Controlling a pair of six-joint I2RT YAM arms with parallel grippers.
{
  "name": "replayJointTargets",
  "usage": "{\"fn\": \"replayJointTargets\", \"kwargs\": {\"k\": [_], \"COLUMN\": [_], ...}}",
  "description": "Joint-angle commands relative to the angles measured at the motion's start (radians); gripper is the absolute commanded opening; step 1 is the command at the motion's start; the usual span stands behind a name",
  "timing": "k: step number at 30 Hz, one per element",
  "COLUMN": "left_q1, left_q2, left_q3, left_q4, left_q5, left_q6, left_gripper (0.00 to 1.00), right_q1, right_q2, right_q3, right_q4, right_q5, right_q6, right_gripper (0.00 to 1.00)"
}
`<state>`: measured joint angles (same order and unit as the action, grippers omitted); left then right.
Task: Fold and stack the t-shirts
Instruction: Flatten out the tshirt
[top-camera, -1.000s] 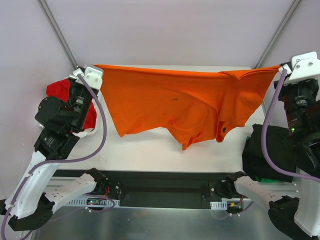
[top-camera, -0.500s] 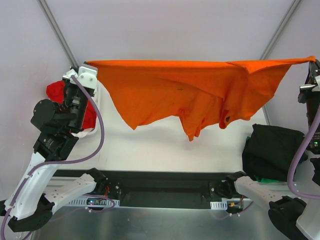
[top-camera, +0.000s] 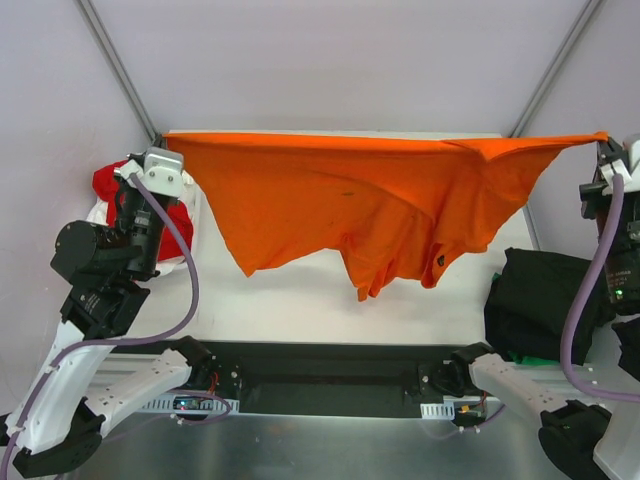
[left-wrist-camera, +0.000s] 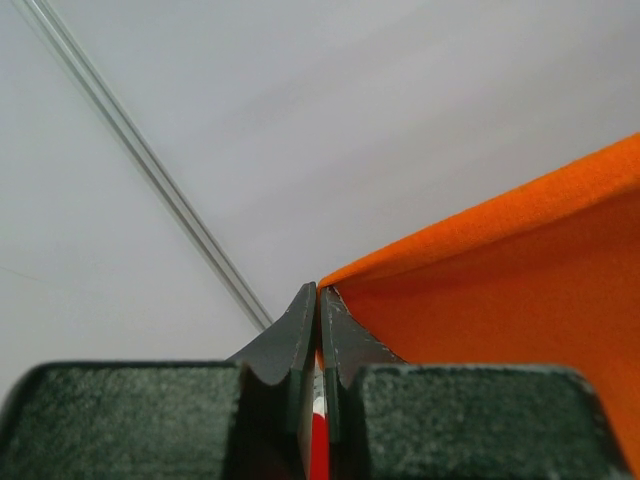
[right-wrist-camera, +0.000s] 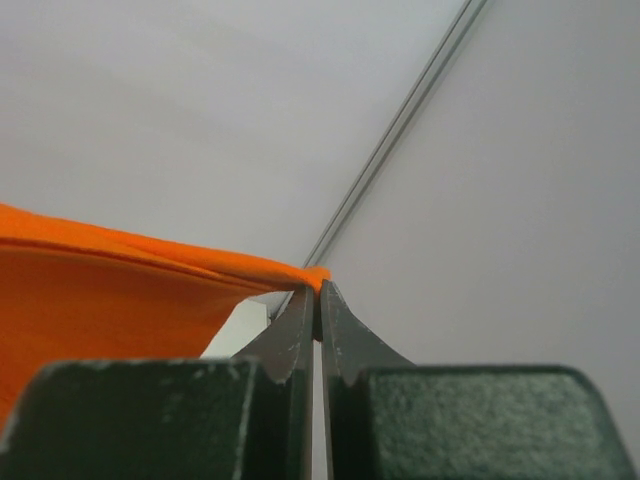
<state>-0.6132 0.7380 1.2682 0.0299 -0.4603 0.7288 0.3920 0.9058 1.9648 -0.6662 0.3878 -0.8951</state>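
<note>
- Left pincer (left-wrist-camera: 318, 298) and right pincer (right-wrist-camera: 316, 292) each pinch a top corner of the orange t-shirt (top-camera: 340, 200).
- Its long axis runs taut between them; cloth sags below both.

We see the orange t-shirt (top-camera: 330, 200) is soft, matt cloth with a few wrinkles. The black t-shirt (top-camera: 540, 300) is dull cloth too. The fingers (left-wrist-camera: 290, 340) of the left gripper (left-wrist-camera: 318, 292) look dark, grainy and matt. The left arm (top-camera: 58, 378) has a smooth, shiny white plastic shell.

Orange t-shirt (top-camera: 350, 200) taut in midair
</note>
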Motion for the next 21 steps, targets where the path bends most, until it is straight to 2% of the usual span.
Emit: {"fn": "replayJointTargets", "kwargs": {"k": [1,9,21], "left_q1": [0.026,0.029,0.049], "left_q2": [-0.071,-0.164,-0.258], "left_q3": [-0.047,-0.124,-0.150], "left_q4": [0.030,0.002,-0.047], "left_q5": [-0.018,0.026,0.057], "left_q6": [-0.009,-0.029,-0.054], "left_gripper": [0.00,0.00,0.00], "right_q1": [-0.005,-0.007,-0.008], "right_q2": [-0.082,-0.143,-0.159], "right_q3": [-0.012,-0.041,-0.027], "right_q4": [0.040,-0.012,-0.026], "right_q5": [0.051,0.031,0.020], "right_q6": [0.018,0.053,0.082], "right_gripper": [0.01,0.01,0.01]}}
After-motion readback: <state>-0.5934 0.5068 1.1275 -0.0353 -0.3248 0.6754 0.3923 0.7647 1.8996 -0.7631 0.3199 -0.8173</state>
